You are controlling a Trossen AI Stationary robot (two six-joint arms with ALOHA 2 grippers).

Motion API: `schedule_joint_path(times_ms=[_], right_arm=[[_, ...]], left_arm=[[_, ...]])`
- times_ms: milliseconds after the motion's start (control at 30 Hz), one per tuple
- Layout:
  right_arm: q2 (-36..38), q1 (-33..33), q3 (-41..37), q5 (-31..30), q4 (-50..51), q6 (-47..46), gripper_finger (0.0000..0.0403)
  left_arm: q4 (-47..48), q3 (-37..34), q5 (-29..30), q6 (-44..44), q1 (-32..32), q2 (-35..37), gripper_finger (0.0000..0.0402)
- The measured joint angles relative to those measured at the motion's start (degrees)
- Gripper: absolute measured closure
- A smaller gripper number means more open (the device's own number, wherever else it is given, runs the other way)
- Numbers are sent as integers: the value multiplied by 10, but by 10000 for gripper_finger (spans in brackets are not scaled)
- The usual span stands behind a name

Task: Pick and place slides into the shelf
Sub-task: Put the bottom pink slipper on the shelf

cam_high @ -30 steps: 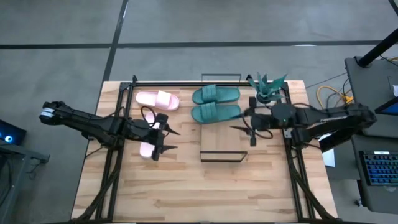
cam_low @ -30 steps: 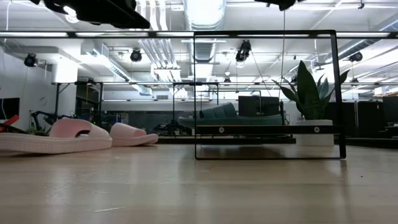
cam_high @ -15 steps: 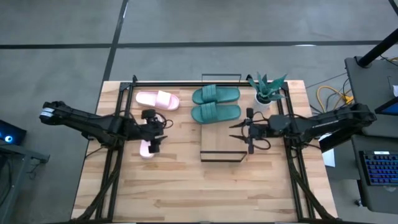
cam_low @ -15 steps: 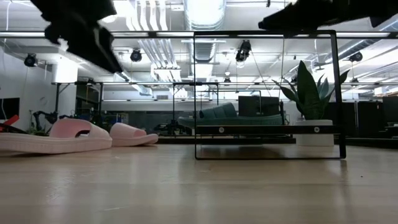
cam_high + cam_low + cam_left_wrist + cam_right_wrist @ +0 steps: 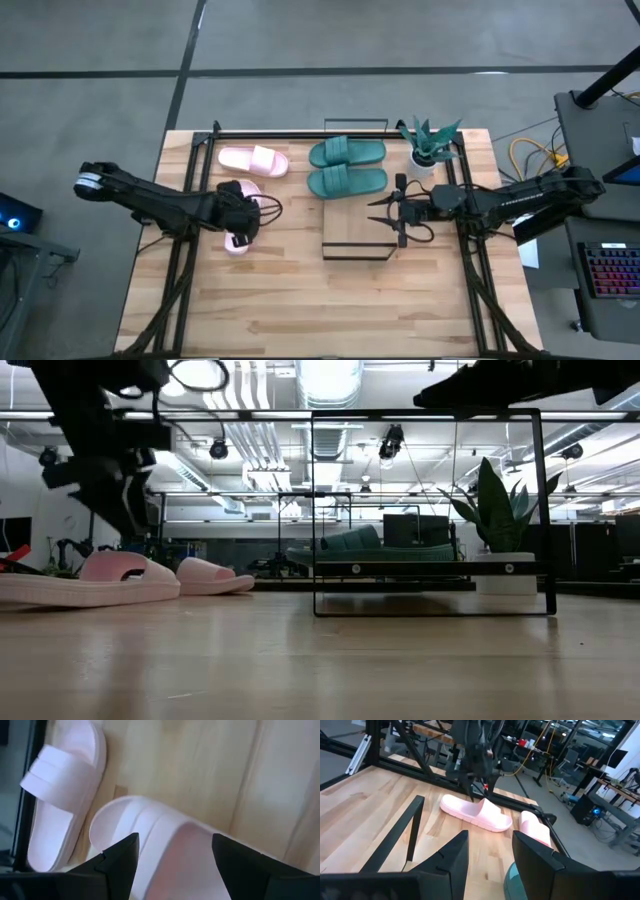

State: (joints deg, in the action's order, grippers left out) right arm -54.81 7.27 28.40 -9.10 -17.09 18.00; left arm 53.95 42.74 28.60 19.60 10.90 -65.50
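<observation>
Left fingers (image 5: 120, 865) spread wide, above pink slide (image 5: 165, 850), not gripping.

2 pink slides (image 5: 253, 160), 2 teal slides (image 5: 347, 167)

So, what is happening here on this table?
The robot is putting foam slides onto the low wooden shelf. The two teal green slides already lie on its top. The left pincer, fingers open, is low over the nearer pale pink slide, not gripping it yet. The other pink slide lies beside it on the table. The right pincer waits open above the shelf.
</observation>
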Motion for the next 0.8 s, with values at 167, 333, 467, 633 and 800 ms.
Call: schedule_joint_path(times_ms=[167,333,467,633,800], right_arm=[[0,0,0,0,1,5,261],[0,0,0,0,1,15,261],[0,0,0,0,1,19,262],[0,0,0,0,2,20,262],[0,0,0,0,2,20,262]], left_arm=[[13,0,7,-6,0,-64,166],[25,0,64,-5,0,-120,166],[24,2,90,-7,0,-156,166],[23,2,93,-9,0,-192,172],[22,2,93,-9,0,-205,228]])
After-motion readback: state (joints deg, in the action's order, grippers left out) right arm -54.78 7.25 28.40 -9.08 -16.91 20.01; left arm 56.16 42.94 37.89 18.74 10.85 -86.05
